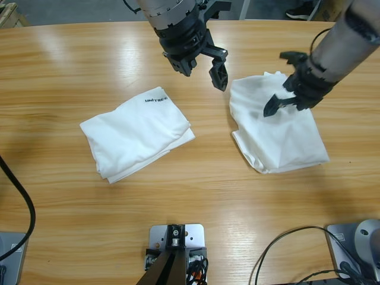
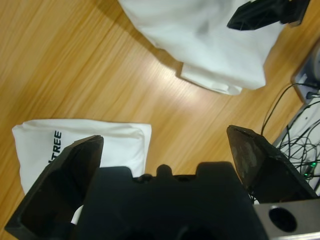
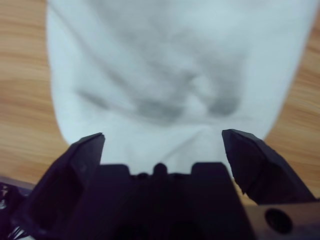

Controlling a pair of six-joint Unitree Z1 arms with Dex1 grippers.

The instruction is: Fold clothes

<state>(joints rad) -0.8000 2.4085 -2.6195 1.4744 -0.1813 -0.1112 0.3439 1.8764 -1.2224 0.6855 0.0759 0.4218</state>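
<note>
Two white shirts lie on the wooden table (image 1: 59,65). The folded one with black lettering (image 1: 133,133) lies left of centre and shows in the left wrist view (image 2: 120,145). The plain, loosely folded one (image 1: 285,139) lies to the right (image 2: 200,35) and fills the right wrist view (image 3: 170,60). My left gripper (image 1: 200,70) (image 2: 165,137) hangs open above bare table between the two shirts, holding nothing. Over the plain shirt's upper part my right gripper (image 1: 282,83) (image 3: 164,136) is open, jaws spread with no cloth between them.
Black cables (image 1: 285,249) run along the table's front edge at the right, and another cable (image 1: 21,202) curves at the front left. Bare wood lies between the shirts and in front of them.
</note>
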